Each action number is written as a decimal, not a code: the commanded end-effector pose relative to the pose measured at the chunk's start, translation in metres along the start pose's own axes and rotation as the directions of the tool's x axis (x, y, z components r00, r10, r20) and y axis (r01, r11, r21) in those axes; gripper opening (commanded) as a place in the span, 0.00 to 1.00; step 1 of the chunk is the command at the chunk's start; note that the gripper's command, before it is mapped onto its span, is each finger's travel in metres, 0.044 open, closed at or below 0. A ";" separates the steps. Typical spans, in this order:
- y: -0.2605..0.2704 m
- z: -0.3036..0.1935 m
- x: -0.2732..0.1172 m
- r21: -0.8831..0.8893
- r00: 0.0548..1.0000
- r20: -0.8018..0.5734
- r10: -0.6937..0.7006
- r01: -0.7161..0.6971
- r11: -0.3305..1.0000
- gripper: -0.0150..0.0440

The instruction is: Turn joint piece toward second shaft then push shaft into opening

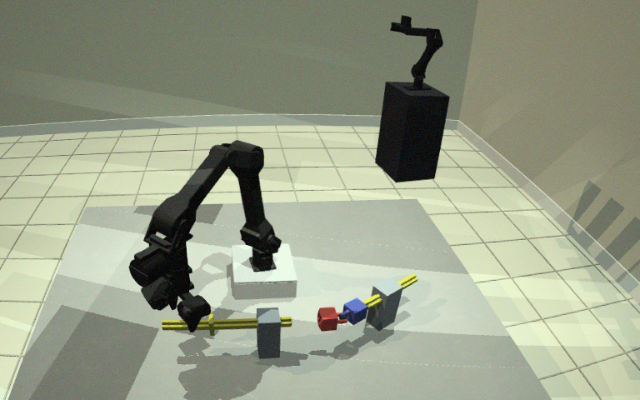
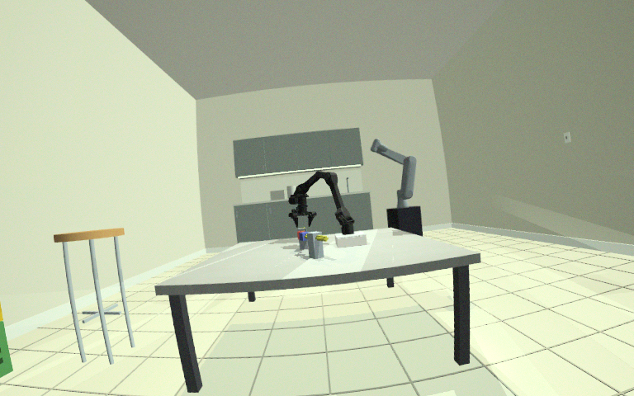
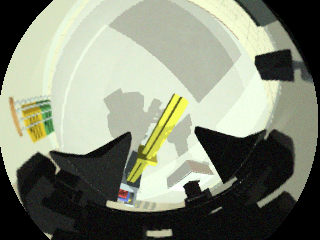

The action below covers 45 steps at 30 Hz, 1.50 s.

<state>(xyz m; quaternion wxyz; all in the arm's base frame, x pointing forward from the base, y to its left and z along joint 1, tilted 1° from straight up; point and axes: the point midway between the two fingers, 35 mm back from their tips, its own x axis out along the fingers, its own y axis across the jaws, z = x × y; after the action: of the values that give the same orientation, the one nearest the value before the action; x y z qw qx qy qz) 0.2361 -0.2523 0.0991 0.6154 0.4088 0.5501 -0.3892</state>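
Saw a smooth, flat grey worktop (image 1: pixel 462 357) (image 2: pixel 394 255) (image 3: pixel 85 65). Above it, saw a matt black arm (image 1: pixel 249 197) (image 2: pixel 338 195), its gripper (image 1: pixel 192 324) (image 2: pixel 303 224) (image 3: pixel 164 132) wide open, holding nothing, over a grooved yellow second shaft (image 1: pixel 237 323) (image 3: pixel 160 140). Found that shaft running through an upright grey rectangular block (image 1: pixel 268 332). Found another such block (image 1: pixel 384 304) (image 2: pixel 314 245) carrying the slanted first shaft (image 1: pixel 407 281) (image 2: pixel 321 238). Noted a blue yoke (image 1: pixel 354 310) at its end, hinged to a boxy red joint piece (image 1: pixel 327 318), apart from the second shaft.

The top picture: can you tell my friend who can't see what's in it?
A black robot arm holds its open gripper over a long yellow shaft in a gray block; to the right, a red square joint piece hangs unjoined.
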 end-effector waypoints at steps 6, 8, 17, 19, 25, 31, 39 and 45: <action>-0.002 -0.001 0.012 0.304 1.000 0.015 0.025 -0.028 0.952 1.00; -0.002 -0.002 0.015 0.368 0.999 0.018 0.029 -0.033 0.929 1.00; -0.003 -0.003 0.022 0.504 0.999 0.023 0.038 -0.045 0.862 1.00; -0.003 -0.003 0.022 0.504 0.999 0.023 0.038 -0.045 0.862 1.00; -0.003 -0.002 0.030 0.504 0.999 0.024 0.038 -0.045 0.862 1.00; -0.002 -0.002 0.040 0.504 0.999 0.024 0.038 -0.045 0.862 1.00; -0.001 -0.003 0.052 0.504 0.999 0.024 0.038 -0.044 0.862 1.00; -0.001 -0.003 0.052 0.504 0.999 0.024 0.038 -0.044 0.862 0.78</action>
<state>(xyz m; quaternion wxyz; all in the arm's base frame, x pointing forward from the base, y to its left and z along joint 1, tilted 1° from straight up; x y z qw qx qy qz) 0.2378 -0.2520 0.0485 0.5001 0.5624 0.4172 -0.5095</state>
